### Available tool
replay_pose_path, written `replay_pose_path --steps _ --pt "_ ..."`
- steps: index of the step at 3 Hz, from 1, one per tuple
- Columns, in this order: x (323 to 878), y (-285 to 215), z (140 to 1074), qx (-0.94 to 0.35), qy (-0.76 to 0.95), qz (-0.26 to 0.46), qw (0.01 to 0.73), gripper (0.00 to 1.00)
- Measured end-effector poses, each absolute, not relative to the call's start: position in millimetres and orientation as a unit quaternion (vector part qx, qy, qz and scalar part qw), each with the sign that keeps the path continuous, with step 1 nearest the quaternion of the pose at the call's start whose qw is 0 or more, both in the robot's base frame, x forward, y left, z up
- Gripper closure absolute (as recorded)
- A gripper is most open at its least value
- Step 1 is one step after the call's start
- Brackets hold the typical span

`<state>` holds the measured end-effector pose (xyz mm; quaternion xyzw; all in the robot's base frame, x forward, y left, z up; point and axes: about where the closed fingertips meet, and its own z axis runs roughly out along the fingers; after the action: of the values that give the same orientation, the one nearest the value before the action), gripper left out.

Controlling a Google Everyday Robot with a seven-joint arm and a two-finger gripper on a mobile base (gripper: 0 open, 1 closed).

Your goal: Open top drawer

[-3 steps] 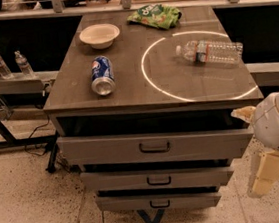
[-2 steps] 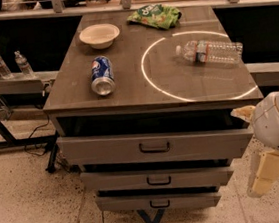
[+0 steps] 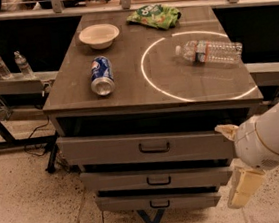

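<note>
In the camera view, the top drawer [image 3: 108, 148] sits just under the tabletop [image 3: 137, 91], its front standing slightly forward with a dark gap above. The gripper [image 3: 244, 188] hangs beside its right end (open or closed, I cannot tell), well apart from the handle [image 3: 154, 147], so likely not yet pulling.

The gripper [image 3: 243, 191] hangs just off the right end of the top drawer [image 3: 108, 148], beside the lower drawers [image 3: 127, 180]. The drawer fronts face open floor [image 3: 40, 210], so the handle [image 3: 154, 147] can be reached from the front. The surface [image 3: 128, 97] is bare along its front edge. A can [image 3: 101, 76] lies toward the left edge and a bottle [image 3: 209, 51] near the right edge.
</note>
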<state>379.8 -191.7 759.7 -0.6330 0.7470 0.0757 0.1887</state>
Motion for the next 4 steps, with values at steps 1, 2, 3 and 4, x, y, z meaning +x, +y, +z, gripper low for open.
replay_pose_path --steps 1,2,3,4 --pt "394.9 -178.7 732.7 -0.64 0.737 0.077 0.203 0.0" --pt "414.4 -169.3 722.6 -0.645 0.729 0.071 0.218 0.0" --pt "433.4 -157.9 713.3 -0.651 0.721 0.071 0.227 0.0" --pt "448.1 -146.4 699.3 -0.655 0.717 0.077 0.225 0.0"
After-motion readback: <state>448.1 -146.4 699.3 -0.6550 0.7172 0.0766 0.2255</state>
